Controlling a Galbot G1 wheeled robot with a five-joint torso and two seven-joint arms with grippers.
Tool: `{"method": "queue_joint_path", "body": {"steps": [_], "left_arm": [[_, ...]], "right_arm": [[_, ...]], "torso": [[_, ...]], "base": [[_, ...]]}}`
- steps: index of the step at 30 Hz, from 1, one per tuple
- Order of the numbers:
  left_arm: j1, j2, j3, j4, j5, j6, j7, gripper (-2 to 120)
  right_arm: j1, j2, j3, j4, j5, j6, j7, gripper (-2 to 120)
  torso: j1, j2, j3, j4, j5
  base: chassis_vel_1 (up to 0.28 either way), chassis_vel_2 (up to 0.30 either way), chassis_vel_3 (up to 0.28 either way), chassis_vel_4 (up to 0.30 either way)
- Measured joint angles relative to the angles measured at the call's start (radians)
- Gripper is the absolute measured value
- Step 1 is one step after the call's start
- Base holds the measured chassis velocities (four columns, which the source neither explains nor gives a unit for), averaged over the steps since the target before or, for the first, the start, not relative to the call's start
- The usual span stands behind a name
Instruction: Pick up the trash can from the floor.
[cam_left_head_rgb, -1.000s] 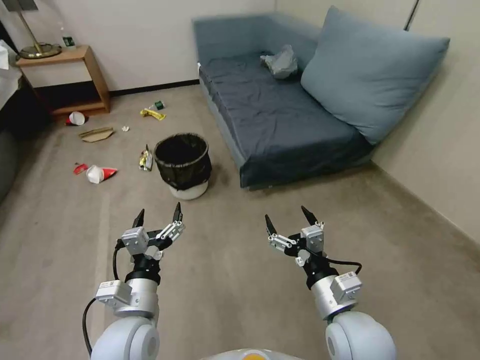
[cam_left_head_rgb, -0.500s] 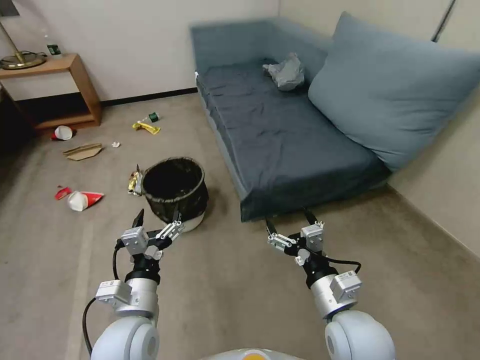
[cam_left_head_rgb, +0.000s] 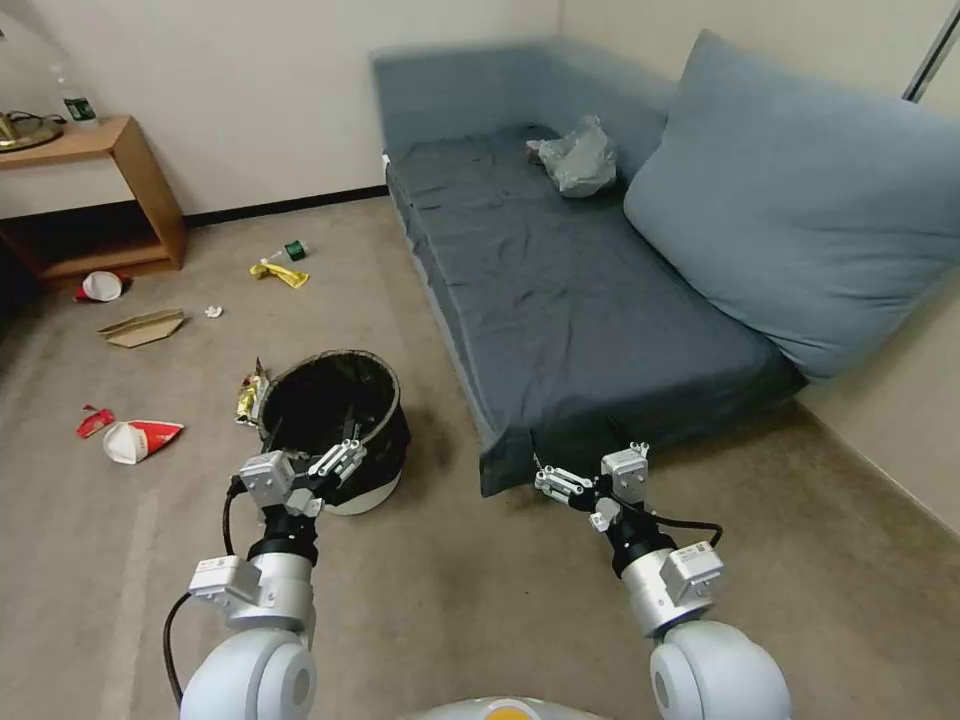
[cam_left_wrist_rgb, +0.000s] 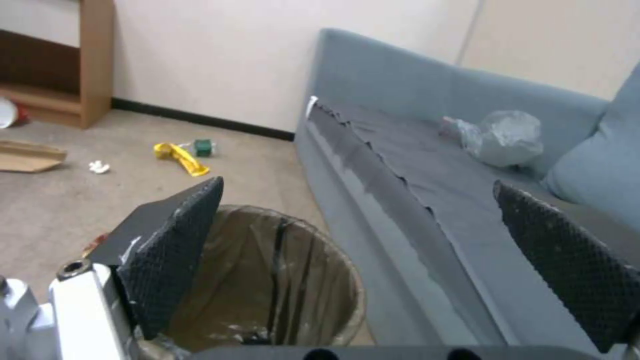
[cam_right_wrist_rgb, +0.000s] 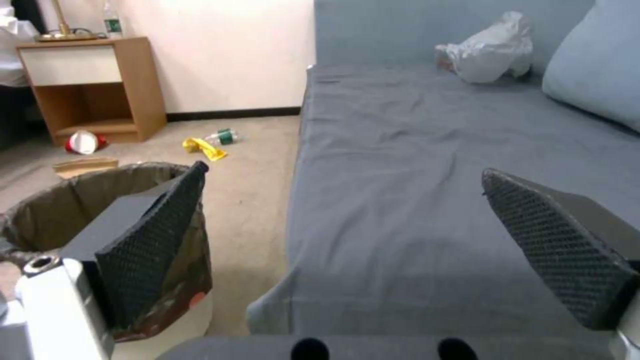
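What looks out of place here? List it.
Litter is strewn across the floor left of the trash can: tipped paper cups, a yellow wrapper, flattened cardboard. A crumpled plastic bag sits on the sofa.

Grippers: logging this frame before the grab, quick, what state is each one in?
Left gripper: open, holding nothing, over the near rim of the trash can.
Right gripper: open, holding nothing, in front of the sofa.
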Motion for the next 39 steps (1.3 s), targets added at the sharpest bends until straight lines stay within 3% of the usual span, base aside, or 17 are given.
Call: {"method": "queue_joint_path", "body": {"steps": [5,7,13,19,28,39], "left_arm": [[-0.066,0.024,-0.028,0.023,-0.071,0.062,-0.037,100],[-0.138,0.051,-0.05,0.051,-0.131,0.132,-0.072,100],[-0.252,0.097,-0.056,0.099,-0.161,0.23,-0.124,100],[-0.368,0.107,-0.038,0.172,-0.19,0.331,-0.247,100],[-0.435,0.091,-0.036,0.306,-0.161,0.346,-0.365,100],[-0.476,0.072,-0.017,0.432,-0.148,0.352,-0.389,100]], "right_arm": [[-0.001,0.0,0.0,0.0,0.0,0.002,-0.002,100],[-0.001,0.0,0.001,0.0,0.0,0.004,-0.003,100],[-0.006,0.0,0.005,0.007,0.006,0.016,-0.013,100],[-0.008,0.0,0.008,0.011,0.009,0.022,-0.018,100],[0.0,0.0,0.024,0.014,0.028,0.022,-0.019,100],[-0.001,0.0,0.032,0.016,0.032,0.024,-0.019,100]], "torso": [[0.0,0.0,0.0,0.0,0.0],[0.0,0.0,0.0,-0.0001,-0.0001],[0.0,0.0,0.0,-0.0001,-0.0001],[0.0,0.0,0.0,-0.0002,0.0],[0.0,0.0,0.0,0.0,0.0001],[0.0,0.0,0.0,-0.0001,0.0001]], "base": [[0.0,0.0,0.0,0.0],[0.0,0.0,0.0,0.0],[0.0,0.0,0.0,0.0],[0.0,0.0,0.0,0.0],[0.0,0.0,0.0,0.0],[0.0,0.0,0.0,0.0]]}}
